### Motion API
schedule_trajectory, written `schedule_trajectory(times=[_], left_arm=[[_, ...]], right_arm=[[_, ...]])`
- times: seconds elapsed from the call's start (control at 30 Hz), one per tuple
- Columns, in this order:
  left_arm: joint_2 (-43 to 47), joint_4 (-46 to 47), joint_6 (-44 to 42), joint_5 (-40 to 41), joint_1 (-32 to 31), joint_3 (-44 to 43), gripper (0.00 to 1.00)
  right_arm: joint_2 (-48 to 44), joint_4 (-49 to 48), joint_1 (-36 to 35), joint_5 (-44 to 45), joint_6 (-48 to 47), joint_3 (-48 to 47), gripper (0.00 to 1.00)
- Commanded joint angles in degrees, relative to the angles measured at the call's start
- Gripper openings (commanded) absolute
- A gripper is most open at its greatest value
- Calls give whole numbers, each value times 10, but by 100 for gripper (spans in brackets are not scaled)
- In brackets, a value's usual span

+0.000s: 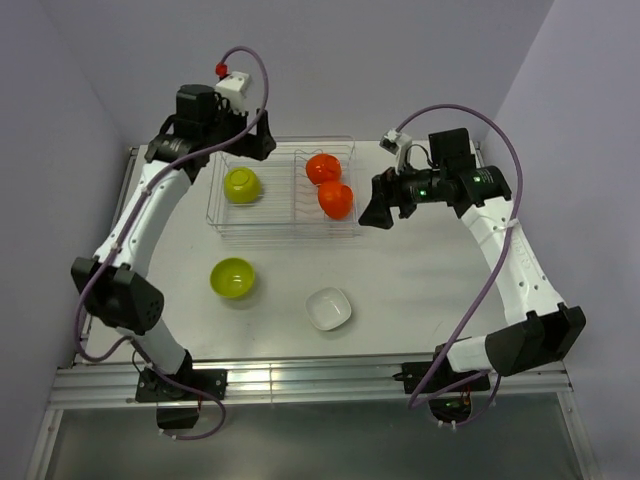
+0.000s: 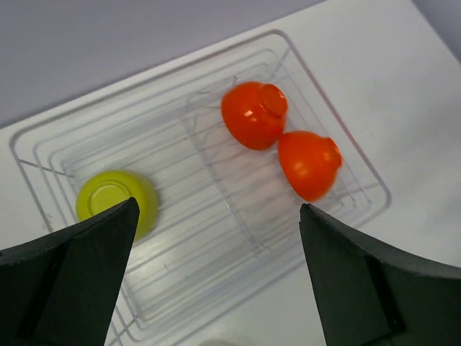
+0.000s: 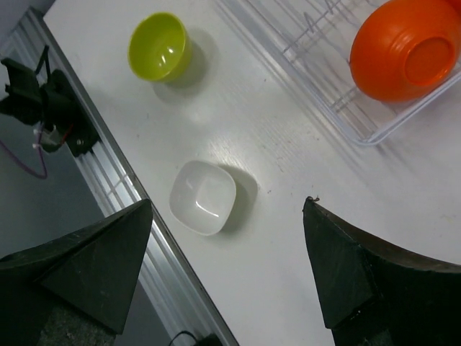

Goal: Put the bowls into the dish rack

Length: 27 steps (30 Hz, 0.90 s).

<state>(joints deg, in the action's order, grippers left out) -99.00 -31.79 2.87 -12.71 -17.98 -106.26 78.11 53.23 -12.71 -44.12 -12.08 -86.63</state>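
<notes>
Arms rise from the near edge of the bench [image 1: 420,270] and bend in toward the dish rack [image 1: 280,215]. The left arm [image 1: 140,215] runs up the left side, elbow low, forearm stretched to the rack's far left corner. There the left end effector [image 1: 256,140] hangs above the wire, pointing more sideways than down. Its fingers [image 2: 79,274] stand wide apart, released, touching nothing.

In the rack's left part lies a mouth-down green bowl [image 1: 241,185]. In the right part the far orange bowl [image 1: 323,168] and the near orange bowl [image 1: 336,200] touch each other. On the bench in front of the rack sit an upright green bowl [image 1: 232,277] and, right of it, a white bowl [image 1: 328,308].

The right arm [image 1: 515,260] folds at its elbow near the bench's right edge and reaches left. The right end effector [image 1: 378,208] hovers just beside the rack's right end, jaws spread, empty.
</notes>
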Motion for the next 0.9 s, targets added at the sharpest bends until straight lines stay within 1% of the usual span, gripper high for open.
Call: schedule_trajectory(times=[0.0,0.03,0.1,0.13,0.23,0.27,0.33,0.37,0.4,0.47,0.53,0.57,0.63,0.67,0.77,0.87], left_arm=[[56,-6,25,-144,34,75,100],[84,-8,16,-154,41,100,99],[110,-15,8,-170,56,124,100],[135,-20,4,-191,60,135,100],[186,-23,-4,-230,77,184,99],[199,-20,-7,-238,81,206,100],[238,-11,-2,-236,93,229,99],[252,3,7,-238,97,254,100],[277,10,10,-245,109,267,100],[298,23,19,-266,123,299,100],[323,25,31,-272,136,324,99],[331,28,36,-273,138,332,99],[350,38,53,-273,143,354,99],[355,40,58,-274,145,362,100],[381,62,84,-282,145,394,100],[413,102,111,-285,145,435,99]], right_arm=[[-29,67,-1,7,-67,14,91],[-31,71,-5,11,-72,25,91],[-36,74,-9,19,-81,42,88],[-39,72,-20,28,-84,50,88],[-50,57,-50,76,-88,88,85],[-52,52,-79,111,-84,109,84],[-59,28,-114,147,-79,132,82],[-60,13,-149,164,-73,154,82],[-59,6,-167,194,-70,164,81],[-51,-15,-213,215,-59,191,79],[-30,-31,-236,242,-39,212,74],[-19,-47,-243,253,-30,216,69],[14,-54,-260,265,-11,219,65],[25,-64,-263,266,-6,221,60],[53,-90,-269,262,11,232,56],[61,-119,-275,262,22,250,56]])
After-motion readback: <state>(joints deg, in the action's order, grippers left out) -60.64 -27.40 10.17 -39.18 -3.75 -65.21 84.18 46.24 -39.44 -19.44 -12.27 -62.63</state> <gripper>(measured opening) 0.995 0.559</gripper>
